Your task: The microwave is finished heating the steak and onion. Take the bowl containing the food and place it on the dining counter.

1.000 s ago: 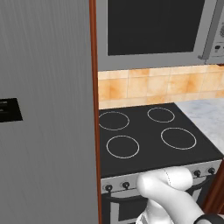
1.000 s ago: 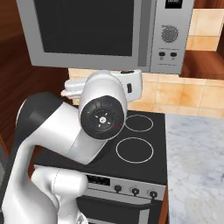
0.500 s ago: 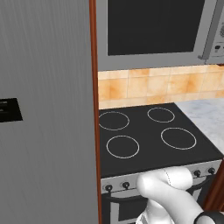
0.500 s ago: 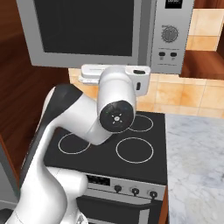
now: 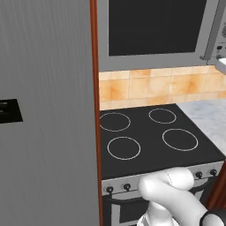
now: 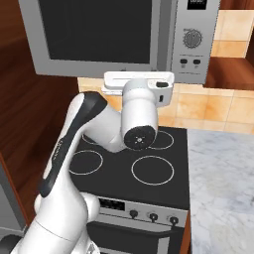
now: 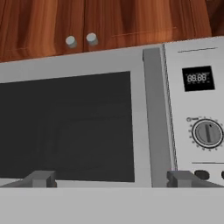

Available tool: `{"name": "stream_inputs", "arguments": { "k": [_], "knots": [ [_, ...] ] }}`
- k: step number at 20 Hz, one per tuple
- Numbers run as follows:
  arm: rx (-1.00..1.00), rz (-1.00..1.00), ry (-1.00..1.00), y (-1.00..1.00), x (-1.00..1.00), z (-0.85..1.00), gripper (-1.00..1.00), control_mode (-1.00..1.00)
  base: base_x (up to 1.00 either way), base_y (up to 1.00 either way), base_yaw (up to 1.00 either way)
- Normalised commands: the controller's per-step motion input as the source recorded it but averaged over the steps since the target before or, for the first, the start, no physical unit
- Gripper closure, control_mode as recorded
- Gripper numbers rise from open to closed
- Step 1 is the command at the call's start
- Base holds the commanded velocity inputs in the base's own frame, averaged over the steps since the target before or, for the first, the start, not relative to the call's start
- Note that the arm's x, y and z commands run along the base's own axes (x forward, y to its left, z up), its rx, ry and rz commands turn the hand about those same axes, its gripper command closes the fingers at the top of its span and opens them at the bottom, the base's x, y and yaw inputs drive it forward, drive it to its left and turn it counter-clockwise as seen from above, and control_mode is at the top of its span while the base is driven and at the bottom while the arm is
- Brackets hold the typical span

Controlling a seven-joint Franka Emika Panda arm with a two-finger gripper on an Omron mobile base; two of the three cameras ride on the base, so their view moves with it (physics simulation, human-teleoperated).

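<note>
The microwave (image 6: 114, 37) hangs above the stove with its door shut; its dark glass (image 7: 65, 127) faces my hand camera. Behind that glass the bowl, steak and onion are hidden. The side panel has a display (image 7: 198, 78) and a dial (image 7: 207, 132). My gripper (image 7: 111, 179) is open, its fingertips (image 7: 41, 178) spread wide and level with the door's lower edge, a short way in front of it. In the right base view the hand (image 6: 139, 82) sits just under the microwave's lower right part. The dining counter is out of view.
A black stovetop (image 5: 154, 137) with several ring burners lies below the microwave. A tall brushed-steel fridge (image 5: 44, 110) fills the left. Marble countertop (image 6: 221, 173) runs right of the stove. Wooden cabinets with two round knobs (image 7: 81, 40) sit above the microwave.
The arm has swung up and to the right, carrying the hand a little to the right from below the microwave's middle. The base views have not shifted.
</note>
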Motion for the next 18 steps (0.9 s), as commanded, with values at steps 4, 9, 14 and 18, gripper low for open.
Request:
{"name": "stream_inputs", "arguments": {
  "k": [4,9,14,18],
  "knots": [
    [0.04,0.00,0.00,-0.28,0.42,0.31,-1.00,-1.00,0.00,0.00,0.00],
    [0.02,0.00,0.04,-0.16,0.63,0.19,-1.00,-1.00,0.00,0.00,0.00],
    [0.00,0.00,0.09,-0.12,0.67,0.01,-1.00,-1.00,0.00,0.00,0.00],
    [0.01,0.00,0.01,-0.30,0.52,0.02,-1.00,-1.00,0.00,0.00,0.00]
  ]
}}
